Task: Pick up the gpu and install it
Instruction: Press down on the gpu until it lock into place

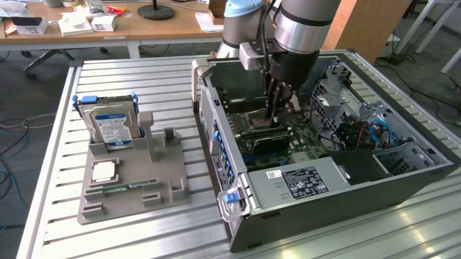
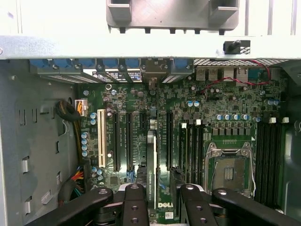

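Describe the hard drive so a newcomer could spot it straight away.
Start at the open computer case; on the exterior view's left of it lies a grey holder tray. The hard drive stands upright at that tray's far end: silver, with a blue-white label and blue side rails, whereas the green memory stick and small square chip lie flat.

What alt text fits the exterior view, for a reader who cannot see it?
A robot arm reaches down into an open computer case lying on a slatted metal table, its hand right above the gpu, a dark card standing on the motherboard. At the exterior view's left, a grey holder holds a hard drive.
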### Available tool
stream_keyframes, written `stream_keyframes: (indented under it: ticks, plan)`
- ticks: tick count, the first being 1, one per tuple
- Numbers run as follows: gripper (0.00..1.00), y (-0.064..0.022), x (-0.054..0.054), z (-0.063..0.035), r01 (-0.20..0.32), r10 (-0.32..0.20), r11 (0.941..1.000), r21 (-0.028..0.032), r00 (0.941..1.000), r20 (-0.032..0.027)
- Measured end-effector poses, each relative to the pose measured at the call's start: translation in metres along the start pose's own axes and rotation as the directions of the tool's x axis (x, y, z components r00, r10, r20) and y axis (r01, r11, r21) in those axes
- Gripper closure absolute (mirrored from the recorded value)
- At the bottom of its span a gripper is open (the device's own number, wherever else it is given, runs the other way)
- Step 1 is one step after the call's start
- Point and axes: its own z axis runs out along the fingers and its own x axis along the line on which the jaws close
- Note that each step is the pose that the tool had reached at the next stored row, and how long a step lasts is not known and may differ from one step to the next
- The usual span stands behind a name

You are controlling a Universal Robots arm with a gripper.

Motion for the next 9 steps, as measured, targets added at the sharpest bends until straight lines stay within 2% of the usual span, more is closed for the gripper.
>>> stream_keyframes:
  ticks: [7,9]
  plan:
    - [0.68,0.0,0.0,0.0,0.0,0.0,1.0,0.0001,1.0,0.0]
    - [0.8,0.0,0.0,0.0,0.0,0.0,1.0,0.0,1.0,0.0]
